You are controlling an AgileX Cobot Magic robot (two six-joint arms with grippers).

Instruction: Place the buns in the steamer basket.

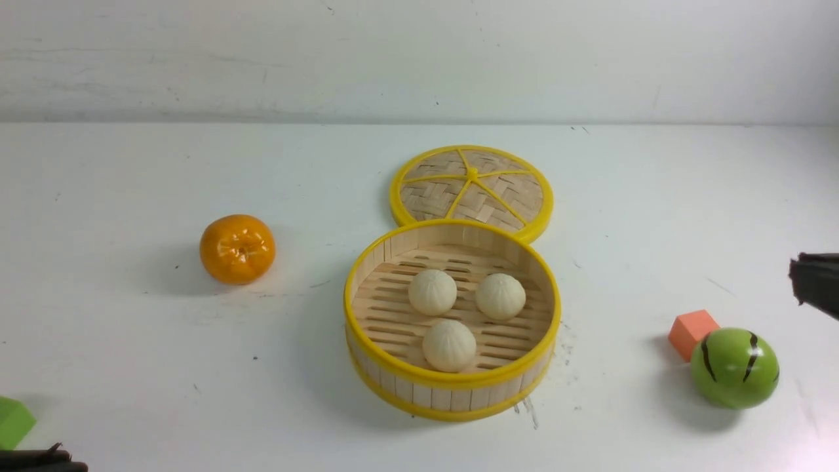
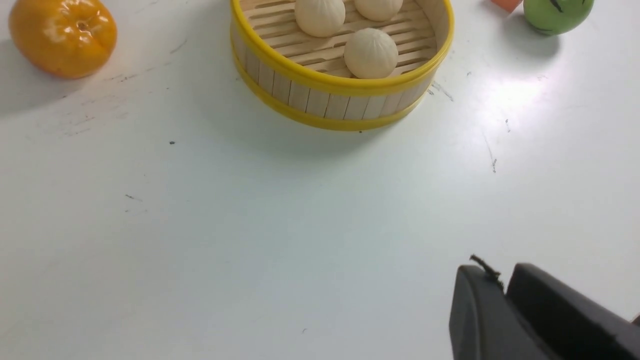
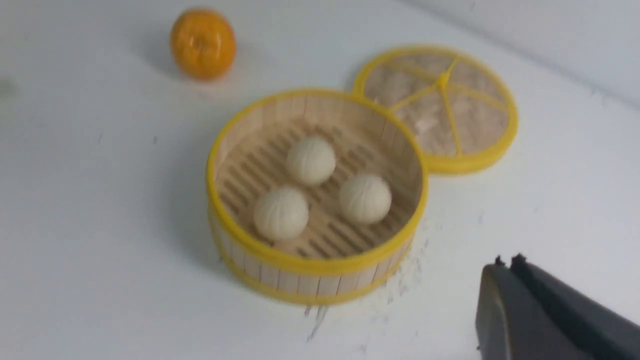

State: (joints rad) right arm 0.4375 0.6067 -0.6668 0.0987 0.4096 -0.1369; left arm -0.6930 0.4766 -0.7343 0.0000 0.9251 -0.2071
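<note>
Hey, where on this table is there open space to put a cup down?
Most room: the table left of the orange, and the stretch between orange and basket down to the near edge. Also free: between basket and green ball. Crowded: the basket, with three buns, the lid close behind it.

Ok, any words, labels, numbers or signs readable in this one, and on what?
None: no readable text in any view. The steamer basket, lid, buns, orange, green ball and orange block carry no writing; the ball's dark stripes are pattern, not letters. The table's marks are only scuffs.
</note>
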